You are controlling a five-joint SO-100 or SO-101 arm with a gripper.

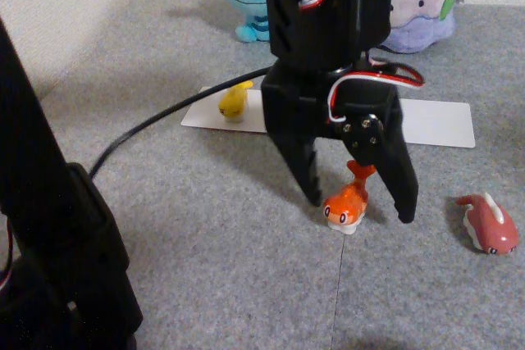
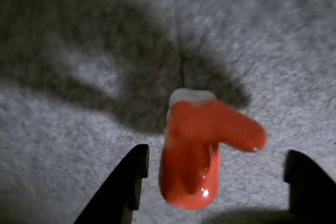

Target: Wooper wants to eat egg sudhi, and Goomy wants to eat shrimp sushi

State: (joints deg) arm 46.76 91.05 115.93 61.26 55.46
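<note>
Shrimp sushi (image 1: pixel 347 205) between spread fingers (image 1: pixel 312 178); dark red fish (image 1: pixel 490 225) nearby.

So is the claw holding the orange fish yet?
Claw: open, fingers on either side of the orange fish, not gripping it.

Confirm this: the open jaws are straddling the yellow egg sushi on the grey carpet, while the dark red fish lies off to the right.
Not quite: the toy between the open jaws of the gripper is the orange shrimp sushi, not the yellow one. The other view shows the egg sushi back on the white card. The dark red fish does lie to the right on the grey carpet.
</note>
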